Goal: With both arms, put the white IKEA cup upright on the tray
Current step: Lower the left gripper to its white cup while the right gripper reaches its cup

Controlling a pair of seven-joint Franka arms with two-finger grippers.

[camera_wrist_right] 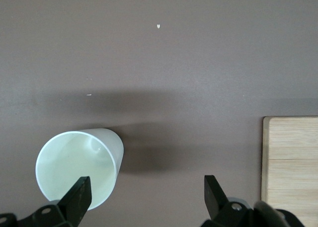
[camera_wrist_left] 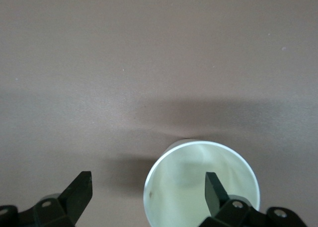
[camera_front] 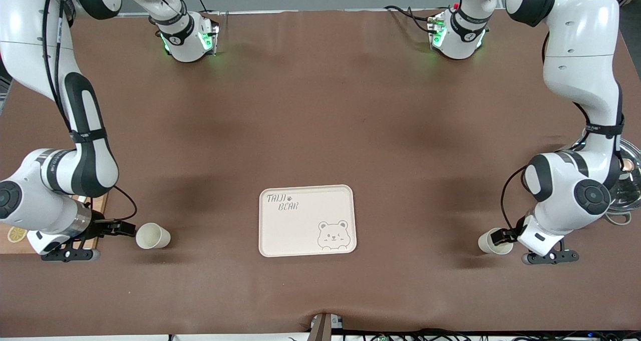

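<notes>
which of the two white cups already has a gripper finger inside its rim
The cup at the left arm's end of the table: one finger of the open left gripper sits inside its rim. The right gripper, also open, stands beside the other cup.

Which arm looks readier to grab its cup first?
Probably the left. In its wrist view the left gripper is open with one finger already inside its upright white cup, straddling the wall. The right gripper is also open, but its cup sits off toward one finger, outside the gap.
</notes>
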